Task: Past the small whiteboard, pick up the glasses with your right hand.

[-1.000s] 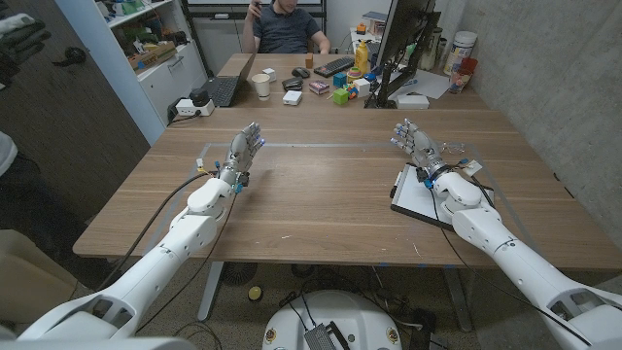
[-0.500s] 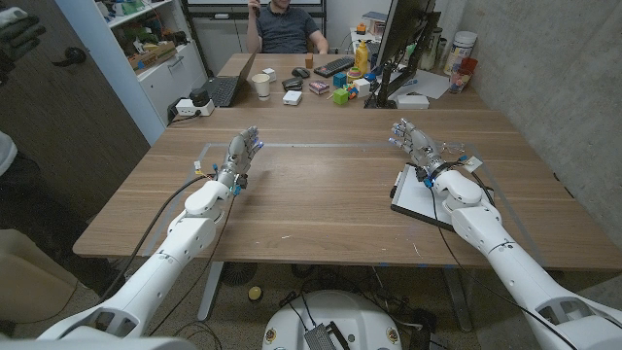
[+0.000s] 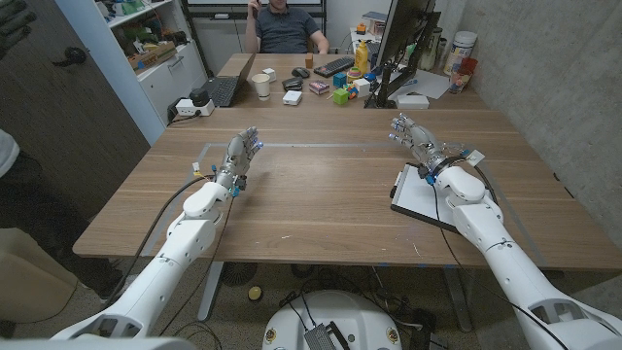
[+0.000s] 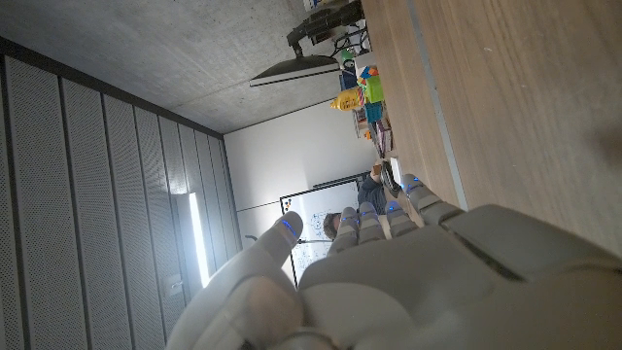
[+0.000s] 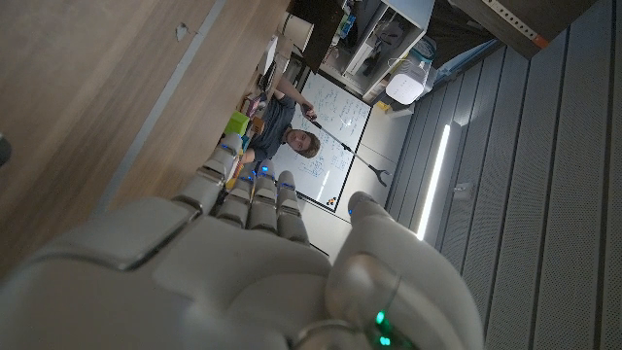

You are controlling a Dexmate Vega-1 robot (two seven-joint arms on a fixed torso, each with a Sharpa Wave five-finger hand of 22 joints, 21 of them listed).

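Looking just past the small whiteboard (image 3: 416, 202), we see a thin little shape that seems to be the glasses (image 3: 467, 155). It lies on the wooden counter (image 3: 321, 190), near the far right corner of the board. It is too small for us to see its parts well. Our right hand (image 3: 416, 143) is right beside it, over the far edge of the whiteboard. The right fingers (image 3: 400, 127) are spread apart and reach forward, and they hold nothing. We cannot tell if the hand touches the glasses. The right arm passes over the whiteboard, which lies flat near the right side of the counter. Our left hand (image 3: 241, 156) is well apart from all this, on the other side of the counter. Its fingers (image 3: 252, 138) point forward, a little apart, and they hold nothing too. A thin line of blue tape (image 3: 321, 146) runs across the counter between the two hands. Behind our counter stands another one with a laptop (image 3: 224, 89), a white cup (image 3: 261, 86), a keyboard (image 3: 333, 66), some bright blocks (image 3: 340, 94) and a dark monitor (image 3: 403, 39). A person (image 3: 287, 24) sits at its far end.
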